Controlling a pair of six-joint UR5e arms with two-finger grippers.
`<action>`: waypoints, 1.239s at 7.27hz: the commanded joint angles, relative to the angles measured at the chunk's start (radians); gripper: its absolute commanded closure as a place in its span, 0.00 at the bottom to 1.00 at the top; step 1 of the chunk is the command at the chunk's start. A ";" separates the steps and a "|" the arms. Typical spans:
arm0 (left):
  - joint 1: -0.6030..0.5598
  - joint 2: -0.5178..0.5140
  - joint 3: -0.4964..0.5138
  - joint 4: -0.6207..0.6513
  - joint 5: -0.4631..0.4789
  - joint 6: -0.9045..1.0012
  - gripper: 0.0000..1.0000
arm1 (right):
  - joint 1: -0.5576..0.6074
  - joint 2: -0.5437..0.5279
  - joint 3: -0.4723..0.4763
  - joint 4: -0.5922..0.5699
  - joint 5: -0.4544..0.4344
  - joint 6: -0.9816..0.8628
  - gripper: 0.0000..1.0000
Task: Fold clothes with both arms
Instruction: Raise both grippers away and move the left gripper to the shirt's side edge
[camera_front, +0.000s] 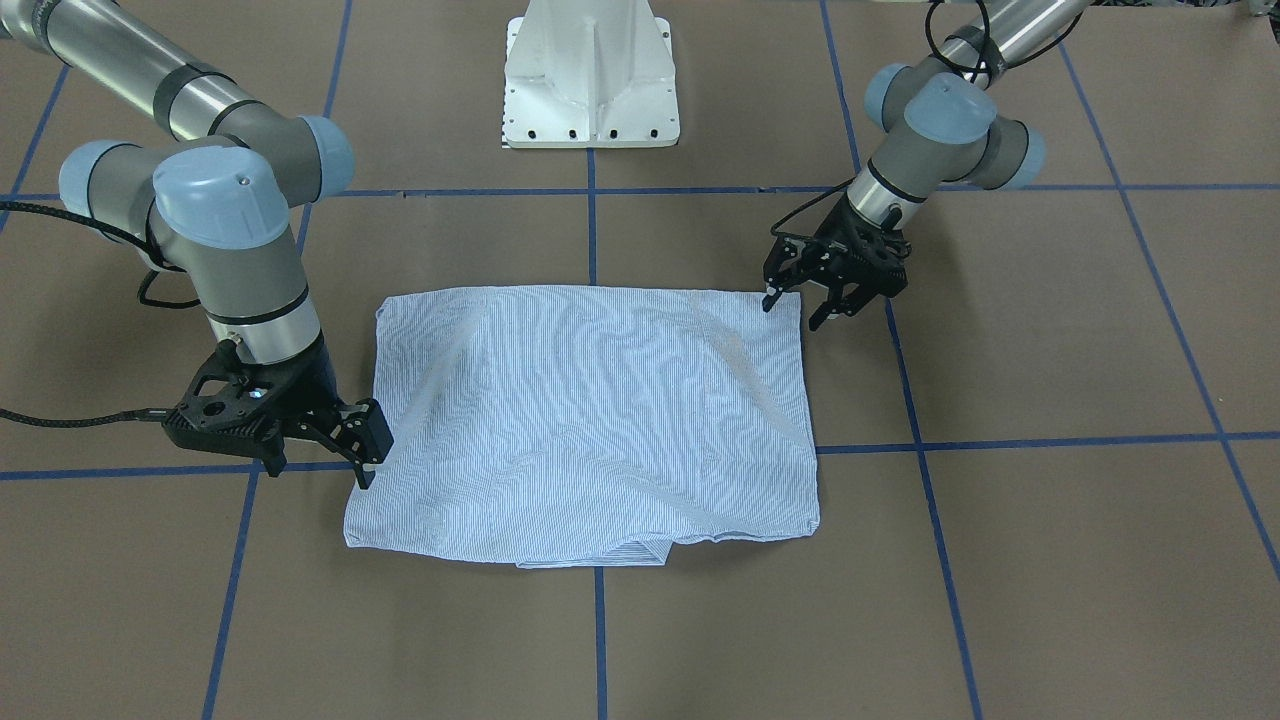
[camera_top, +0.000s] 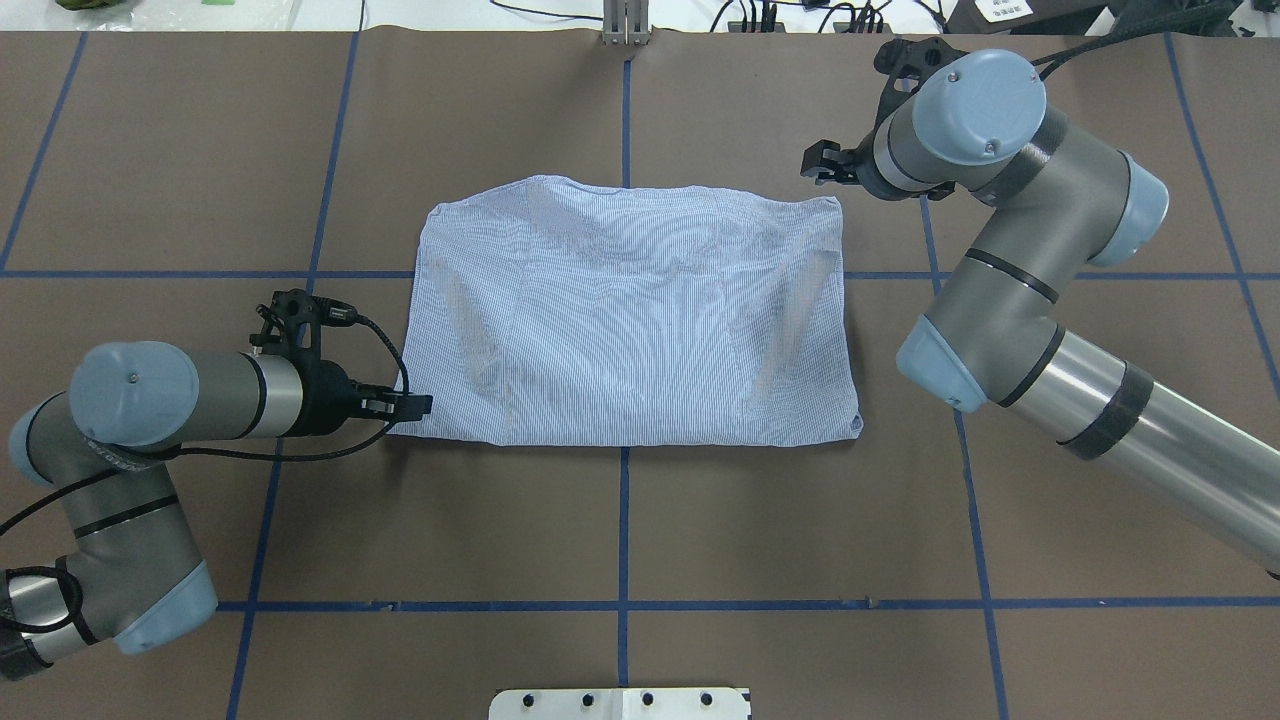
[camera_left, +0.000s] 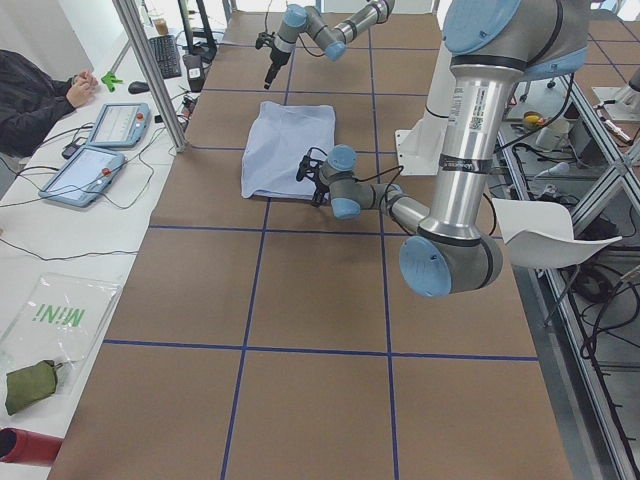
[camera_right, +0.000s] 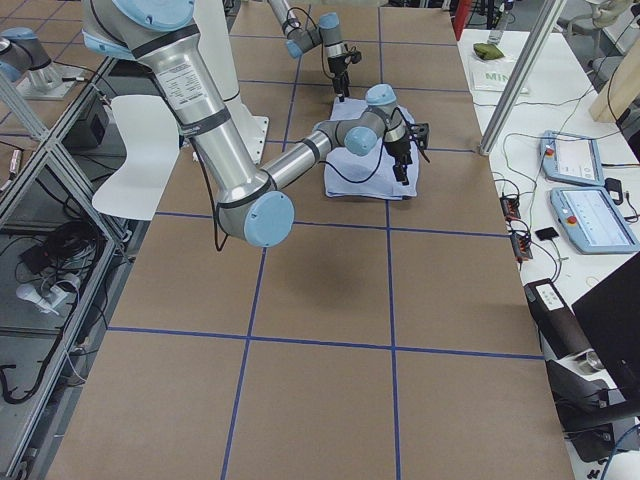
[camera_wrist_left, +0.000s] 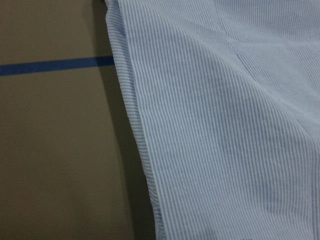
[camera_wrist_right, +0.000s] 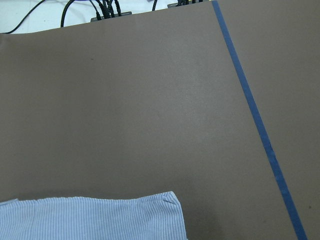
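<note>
The striped light blue shirt (camera_front: 590, 410) lies folded into a flat rectangle at the table's middle (camera_top: 640, 320). No buttons, pocket or collar show. My left gripper (camera_front: 795, 310) is open at the shirt's corner nearest the robot on its left side (camera_top: 412, 405), with one fingertip at the cloth's edge. Its wrist view shows only the shirt's edge (camera_wrist_left: 225, 125) on the brown table. My right gripper (camera_front: 320, 465) is open and empty beside the far corner on the robot's right (camera_top: 818, 165). Its wrist view shows that corner (camera_wrist_right: 90, 217) from above.
The white pedestal base (camera_front: 590, 80) stands behind the shirt. Blue tape lines (camera_top: 625, 530) cross the brown table. In the left exterior view, tablets (camera_left: 105, 125) and an operator (camera_left: 35, 95) are at a side bench. Cables (camera_wrist_right: 100, 7) lie beyond the far edge.
</note>
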 joint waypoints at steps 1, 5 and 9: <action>0.028 0.001 -0.014 0.000 0.002 -0.005 0.52 | -0.002 0.000 -0.002 0.000 0.000 -0.004 0.00; 0.034 0.050 -0.058 0.001 0.002 0.000 1.00 | -0.010 0.000 -0.002 0.002 -0.002 0.001 0.00; -0.182 0.012 0.003 0.096 -0.001 0.205 1.00 | -0.018 0.002 -0.005 0.003 -0.002 0.001 0.00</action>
